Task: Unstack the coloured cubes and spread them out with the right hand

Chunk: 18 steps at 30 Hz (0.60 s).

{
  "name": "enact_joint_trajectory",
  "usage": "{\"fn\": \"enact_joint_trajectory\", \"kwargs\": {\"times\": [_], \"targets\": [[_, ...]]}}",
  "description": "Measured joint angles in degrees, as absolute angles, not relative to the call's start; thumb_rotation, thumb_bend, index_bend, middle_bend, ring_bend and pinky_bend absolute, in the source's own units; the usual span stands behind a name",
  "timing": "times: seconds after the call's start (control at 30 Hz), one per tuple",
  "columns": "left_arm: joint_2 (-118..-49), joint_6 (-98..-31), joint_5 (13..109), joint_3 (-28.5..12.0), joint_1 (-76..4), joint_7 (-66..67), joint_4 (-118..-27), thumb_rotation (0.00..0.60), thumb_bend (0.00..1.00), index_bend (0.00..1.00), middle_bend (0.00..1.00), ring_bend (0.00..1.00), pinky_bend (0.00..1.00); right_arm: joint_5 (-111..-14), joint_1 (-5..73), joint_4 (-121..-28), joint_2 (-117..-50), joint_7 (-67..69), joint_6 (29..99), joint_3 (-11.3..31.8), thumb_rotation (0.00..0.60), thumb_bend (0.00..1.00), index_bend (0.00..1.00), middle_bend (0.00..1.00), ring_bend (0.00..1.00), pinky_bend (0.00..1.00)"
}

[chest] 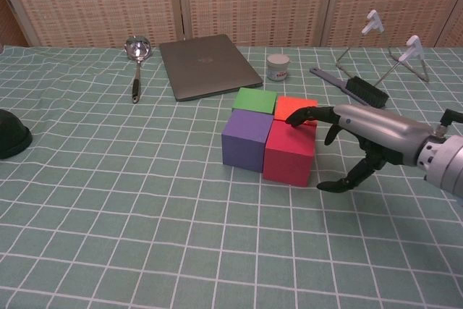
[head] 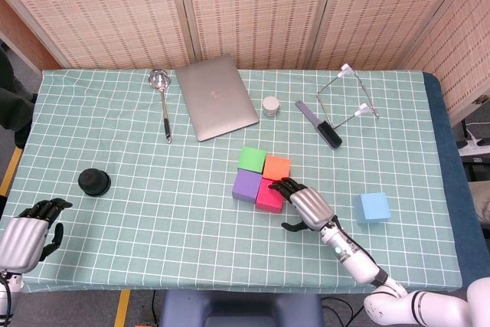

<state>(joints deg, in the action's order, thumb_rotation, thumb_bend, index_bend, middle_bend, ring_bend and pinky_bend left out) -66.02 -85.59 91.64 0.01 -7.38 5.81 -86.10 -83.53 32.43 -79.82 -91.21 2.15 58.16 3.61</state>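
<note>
Right hand (chest: 362,135), fingers apart and holding nothing, reaches over the red cube (chest: 290,152) from 3 o'clock; a careless close could drag the touching orange cube (chest: 296,108) and purple cube (chest: 247,139) along

Bright, even indoor light falls on the worktop (head: 115,128); shadows are soft (mostly short), and both views stay sharp.

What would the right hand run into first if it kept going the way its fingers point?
Probably the red foam cube: the right hand's fingers already reach over its top far edge, seemingly touching it.
</note>
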Motion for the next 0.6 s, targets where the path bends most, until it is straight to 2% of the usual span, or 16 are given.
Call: {"fn": "enact_joint_trajectory", "kwargs": {"times": [0.3, 0.43, 0.5, 0.6], "targets": [[-66.0, -85.6, 91.5, -0.1, -7.4, 5.5, -85.9, 0.6, 0.64, 0.3, 0.28, 0.28, 0.5, -82.7, 33.4, -76.9, -93.3, 3.5, 56.7, 4.0, 0.6, 0.09, 0.17, 0.13, 0.09, 0.29], [-66.1, -85.5, 91.5, 0.0, -7.4, 5.6, -85.9, 0.6, 0.64, 0.3, 0.28, 0.28, 0.5, -83.5, 33.4, -76.5, -93.5, 5.4, 57.0, 3.7, 0.6, 0.09, 0.19, 0.15, 0.12, 0.29], [-66.1, -85.5, 91.6, 0.0, -7.4, 5.7, -85.9, 0.6, 0.64, 0.3, 0.28, 0.28, 0.5, -84.3, 33.3, -76.0, -93.8, 6.4, 57.8, 3.5, 0.6, 0.09, 0.22, 0.19, 0.16, 0.33], [-66.1, -85.4, 91.7, 0.1, -7.4, 5.8, -86.0, 0.6, 0.64, 0.3, 0.28, 0.28, 0.5, -85.3, 32.9, -74.8, -94.6, 7.6, 59.9, 3.4, 0.6, 0.09, 0.32, 0.29, 0.28, 0.47]]}}
